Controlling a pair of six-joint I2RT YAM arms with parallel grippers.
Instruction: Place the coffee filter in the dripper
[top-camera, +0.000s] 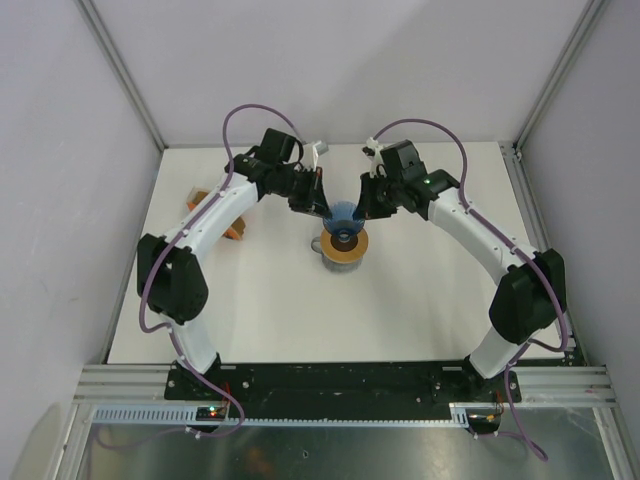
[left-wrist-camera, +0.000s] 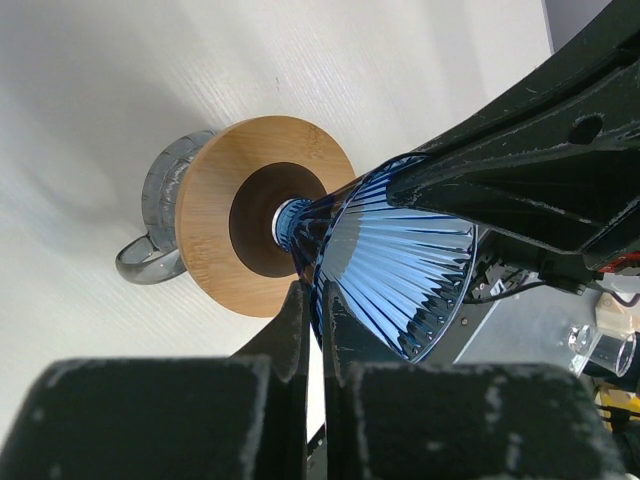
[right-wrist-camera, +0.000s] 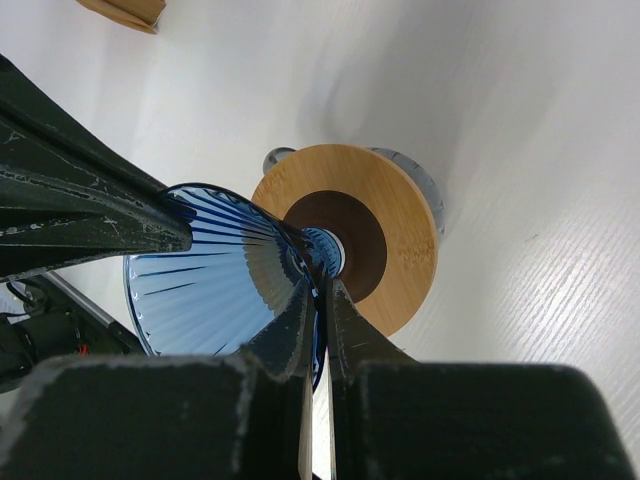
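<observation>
Dripper (left-wrist-camera: 400, 270) at wooden ring (left-wrist-camera: 215, 200) (mug (left-wrist-camera: 163, 188) mostly hidden)

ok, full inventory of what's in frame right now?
dripper: 1, translucent blue, narrow end at the wooden ring's dark hole, rim pinched from two sides
wooden ring: 1, light brown, on top of the mug
mug: 1, grey, mid-table
orange holder: 1, orange, left of the table, partly hidden by the left arm
table: 1, white
left gripper: 1, black, shut on the dripper's rim
right gripper: 1, black, shut on the opposite rim
</observation>
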